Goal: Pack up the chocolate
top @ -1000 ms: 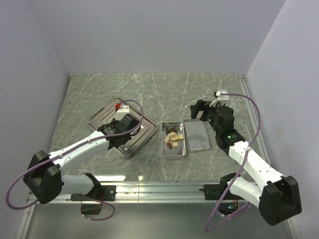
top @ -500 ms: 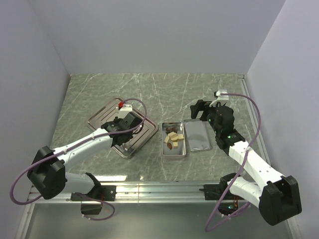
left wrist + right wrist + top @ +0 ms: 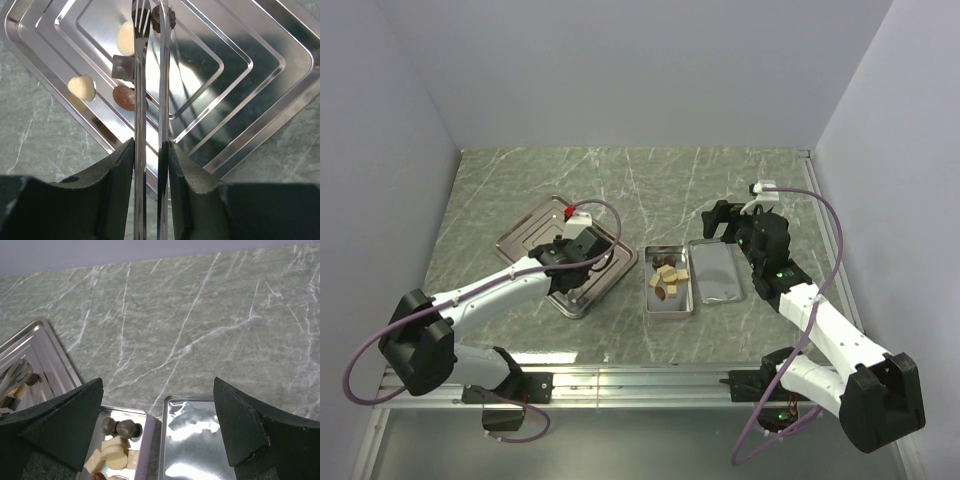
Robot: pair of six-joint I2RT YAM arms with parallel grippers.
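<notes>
The chocolate (image 3: 81, 87) lay on the tray (image 3: 260, 65), and tongs (image 3: 140, 75) clamped in the left gripper (image 3: 151, 155) stood almost closed at a dark piece (image 3: 166, 19), hold unclear.

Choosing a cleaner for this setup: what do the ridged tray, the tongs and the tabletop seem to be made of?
Ridged tray: polished metal, likely stainless steel; mirror-bright, sharp reflections.
Tongs in the left hand: same shiny metal, thin blades with forked tips.
Tabletop: grey-green stone look with white veins, slight gloss; real marble or printed laminate, I cannot tell.
</notes>
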